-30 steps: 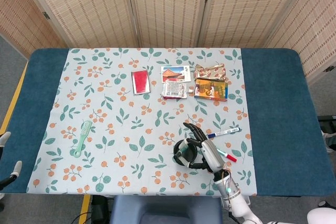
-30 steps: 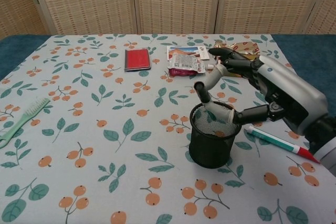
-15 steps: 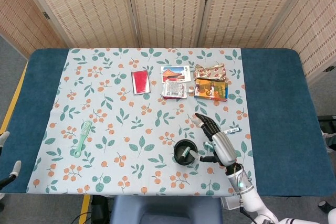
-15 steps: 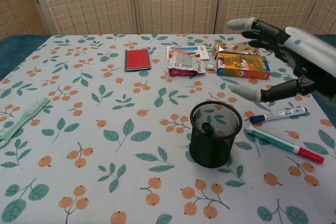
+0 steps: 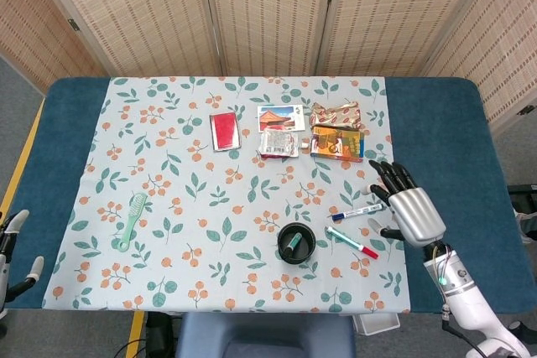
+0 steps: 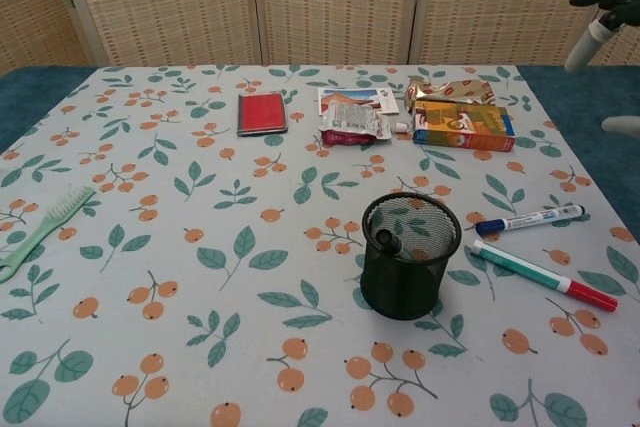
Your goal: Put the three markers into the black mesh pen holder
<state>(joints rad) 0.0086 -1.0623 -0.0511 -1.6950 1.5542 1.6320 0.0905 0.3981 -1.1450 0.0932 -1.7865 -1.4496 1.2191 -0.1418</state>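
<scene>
Right hand (image 5: 413,211), fingers apart, hovers beside 2 markers (image 5: 356,210); 1 in holder (image 5: 296,243).

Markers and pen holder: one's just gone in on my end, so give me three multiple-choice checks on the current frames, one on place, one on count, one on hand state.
1. Where do the markers outside the black mesh pen holder lie?
A. To its right on the cloth
B. Beside the green comb
C. On the red booklet

2. How many markers are not yet in the holder?
A. None
B. One
C. Two

3. What is the right hand doing?
A. Gripping a marker
B. Open, holding nothing, off to the right of the markers
C. Pressing on the holder rim

Answers:
1 A: the blue-capped marker and the green and red marker lie just right of the holder.
2 C: those two lie on the cloth, while one marker shows inside the holder.
3 B: its fingers are spread with nothing between them.
</scene>
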